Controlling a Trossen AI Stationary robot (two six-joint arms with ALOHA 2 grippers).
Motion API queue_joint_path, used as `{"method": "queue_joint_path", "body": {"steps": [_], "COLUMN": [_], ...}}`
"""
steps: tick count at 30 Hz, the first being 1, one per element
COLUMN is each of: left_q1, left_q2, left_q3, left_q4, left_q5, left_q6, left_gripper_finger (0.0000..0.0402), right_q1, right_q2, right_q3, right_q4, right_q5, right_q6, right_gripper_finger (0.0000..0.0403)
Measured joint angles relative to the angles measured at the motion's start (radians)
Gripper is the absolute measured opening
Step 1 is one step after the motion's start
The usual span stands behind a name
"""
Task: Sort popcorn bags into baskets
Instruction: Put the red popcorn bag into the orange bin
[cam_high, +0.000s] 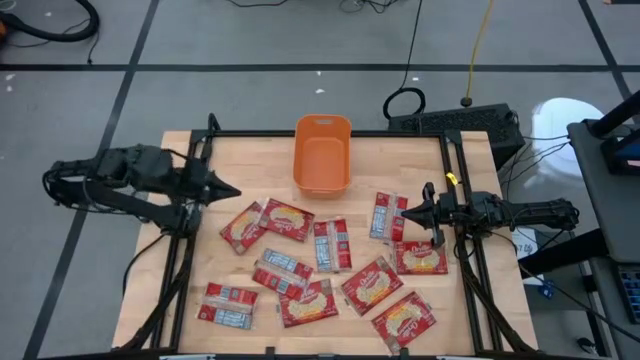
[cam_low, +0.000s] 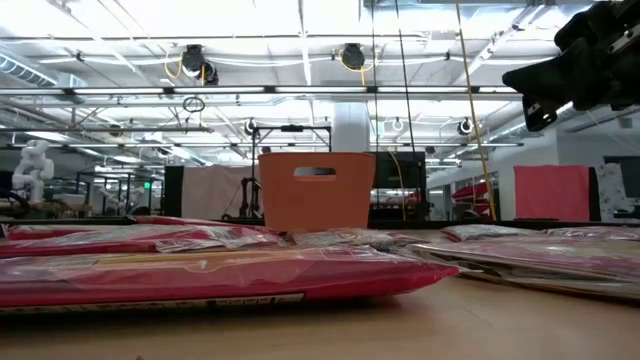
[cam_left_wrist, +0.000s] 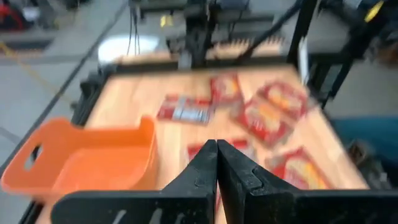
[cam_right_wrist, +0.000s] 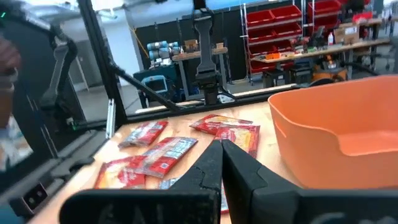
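Wooden desk | orange basket empty at far edge | popcorn bags unsorted | left gripper, right gripper clenched, empty | next: open, descend, pick.

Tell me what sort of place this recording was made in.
Probably a robotics lab or workshop in an industrial hall. A wooden table stands in a black frame on a grey taped floor, red storage bins fill shelves behind, and another robot arm sits on a bench.
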Motion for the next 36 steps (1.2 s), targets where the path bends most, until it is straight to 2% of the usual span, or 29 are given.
{"method": "queue_joint_path", "body": {"steps": [4,9,12,20,27,32,36], "left_q1": [0.0,-0.007,-0.009,-0.008,-0.009,-0.018,-0.033], "left_q2": [0.076,0.128,0.148,0.155,0.155,0.16,0.199], "left_q3": [0.019,-0.068,-0.129,-0.263,-0.283,-0.289,-0.323], "left_q4": [-0.108,-0.128,-0.115,0.019,0.041,0.044,0.051], "left_q5": [-0.001,-0.001,-0.001,-0.002,-0.04,-0.06,-0.073], "left_q6": [0.0,-0.001,-0.01,-0.062,-0.111,-0.175,-0.193], "left_gripper_finger": [0.001,0.001,0.001,0.001,0.001,0.0013,0.0047], "right_q1": [0.0,0.0,0.0,0.0,0.0,0.0,0.0], "right_q2": [0.0,0.048,0.109,0.392,0.664,0.791,0.852], "right_q3": [0.003,0.079,0.211,0.639,0.916,0.948,0.883], "right_q4": [0.037,0.017,0.0,-0.306,-0.541,-0.57,-0.514], "right_q5": [0.052,0.069,0.068,0.071,0.127,0.151,0.148], "right_q6": [0.068,0.065,0.03,-0.047,-0.058,-0.053,-0.089], "right_gripper_finger": [0.0,0.0,0.0,0.0,0.0,0.0,0.0]}}
